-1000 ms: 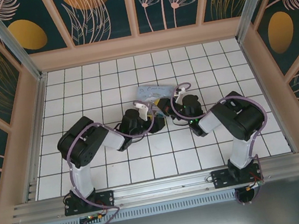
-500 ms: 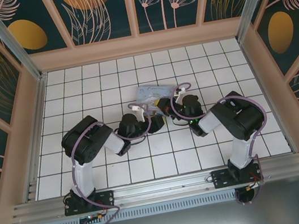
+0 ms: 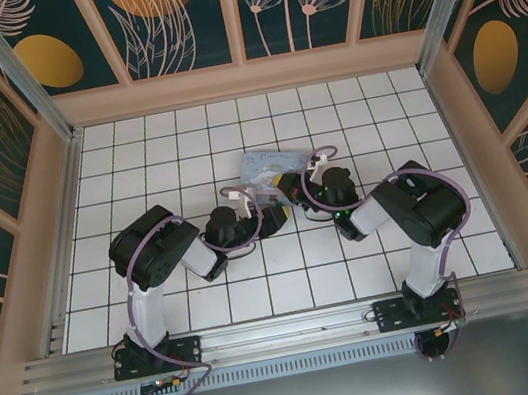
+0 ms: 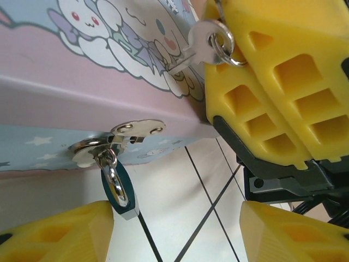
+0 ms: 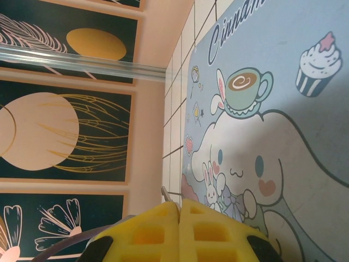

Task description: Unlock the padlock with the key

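Left gripper (image 4: 174,221) is spread wide, nothing between its yellow fingers (image 4: 60,232). In the top view it sits at the near-left edge of the tin (image 3: 274,163). Padlock (image 4: 118,191) hangs by its silver shackle from the metal hasp (image 4: 117,139) on the tin's front. Its teal body is tilted, lower corner just beside the left finger; can't tell if they touch. White tiled floor (image 4: 180,191) lies below it.

Key (image 4: 197,46) is up and to the right of the padlock, apart from it. Its blade points down-left across the tin's cartoon side, and a split ring (image 4: 222,42) runs through its head. Right gripper (image 4: 248,60) has its fingers pressed together, pinching the key at the ring end. In the right wrist view those fingers (image 5: 147,234) are closed with no gap, a thin metal sliver poking out above them, the tin lid beyond.
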Robot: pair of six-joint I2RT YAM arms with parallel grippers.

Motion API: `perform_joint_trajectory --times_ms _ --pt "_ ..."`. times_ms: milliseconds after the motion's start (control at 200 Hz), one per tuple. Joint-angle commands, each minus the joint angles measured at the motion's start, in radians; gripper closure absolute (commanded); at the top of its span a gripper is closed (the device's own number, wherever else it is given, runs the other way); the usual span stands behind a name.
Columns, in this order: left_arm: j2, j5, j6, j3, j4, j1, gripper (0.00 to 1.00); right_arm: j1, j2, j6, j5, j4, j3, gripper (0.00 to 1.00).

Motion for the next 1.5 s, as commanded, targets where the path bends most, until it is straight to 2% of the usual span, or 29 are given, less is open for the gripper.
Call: perform_joint_trajectory --times_ms 0,250,590,706,1021,1341,1496 --pt "0.023 -0.029 -0.006 0.023 -0.013 -0.002 0.37 -0.004 0.023 0.012 0.003 -0.006 -0.016 1.00" --pt "0.011 -0.103 0.027 0.045 -0.169 -0.001 0.41 -0.005 0.022 0.014 0.004 -0.004 -0.015 1.00" --pt "0.012 -0.138 0.054 0.081 -0.263 -0.001 0.59 -0.004 0.023 0.015 0.003 -0.004 -0.013 1.00" --pt "0.015 -0.145 0.062 0.089 -0.280 -0.001 0.62 -0.005 0.023 0.015 0.004 -0.005 -0.013 1.00" --pt "0.005 -0.158 0.113 0.093 -0.327 -0.001 0.61 -0.004 0.030 0.016 0.003 -0.001 -0.014 1.00" --pt "-0.014 -0.215 0.180 0.096 -0.412 -0.001 0.63 -0.004 0.040 0.021 0.002 0.008 -0.012 1.00" --pt "-0.014 -0.232 0.199 0.102 -0.438 -0.001 0.69 -0.004 0.044 0.024 0.003 0.015 -0.013 1.00"
